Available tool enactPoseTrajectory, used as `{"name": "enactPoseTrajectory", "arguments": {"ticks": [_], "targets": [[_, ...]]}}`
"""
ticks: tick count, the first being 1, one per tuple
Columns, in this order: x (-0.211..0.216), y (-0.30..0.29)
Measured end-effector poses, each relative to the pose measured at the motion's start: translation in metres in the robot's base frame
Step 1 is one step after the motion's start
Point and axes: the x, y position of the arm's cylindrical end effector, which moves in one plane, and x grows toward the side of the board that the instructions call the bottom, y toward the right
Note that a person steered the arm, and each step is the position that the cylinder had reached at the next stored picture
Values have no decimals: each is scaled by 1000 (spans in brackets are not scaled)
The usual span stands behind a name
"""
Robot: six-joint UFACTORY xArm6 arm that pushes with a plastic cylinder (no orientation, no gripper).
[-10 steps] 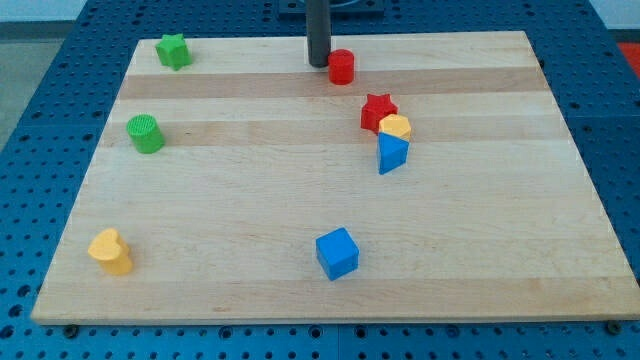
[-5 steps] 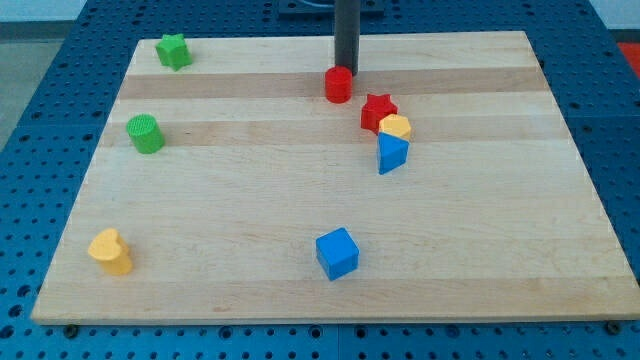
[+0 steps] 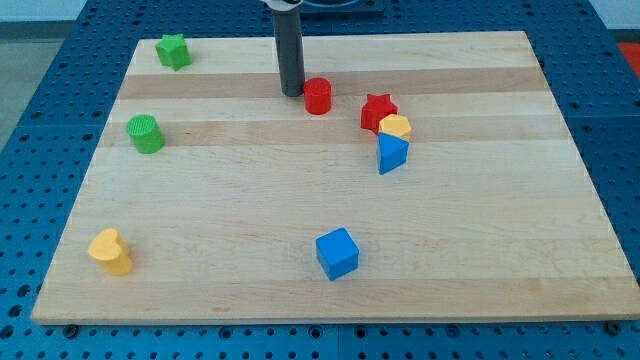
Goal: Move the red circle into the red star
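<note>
Pale wood counter (image 3: pixel 250 220), banded grain, on blue perforated base (image 3: pixel 40 120); no legible writing. Rod cut off at the view's top; no gripper fitted, so no open or closed state applies. My tip (image 3: pixel 292 93) just beside red circle (image 3: pixel 318 96), on its left. Red star (image 3: pixel 378 110) near, to the circle's right, apart from it. Star abuts yellow block (image 3: pixel 397 126), shape unclear; blue triangle (image 3: pixel 391 153) below. Elsewhere: green star (image 3: pixel 173 50), green circle (image 3: pixel 146 133), yellow block (image 3: pixel 110 251), blue cube (image 3: pixel 337 253).

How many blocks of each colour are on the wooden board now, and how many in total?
Red: 2, the red circle and the red star
Green: 2, the green star and the green cylinder
Yellow: 2, the yellow block beside the star and the yellow block at lower left
Blue: 2, the blue triangle and the blue cube
Total: 8
</note>
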Motion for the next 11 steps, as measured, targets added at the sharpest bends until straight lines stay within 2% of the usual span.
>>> {"name": "enactPoseTrajectory", "arguments": {"ticks": [3, 5, 7, 11], "targets": [[-11, 4], [18, 12], [21, 36], [37, 40]]}}
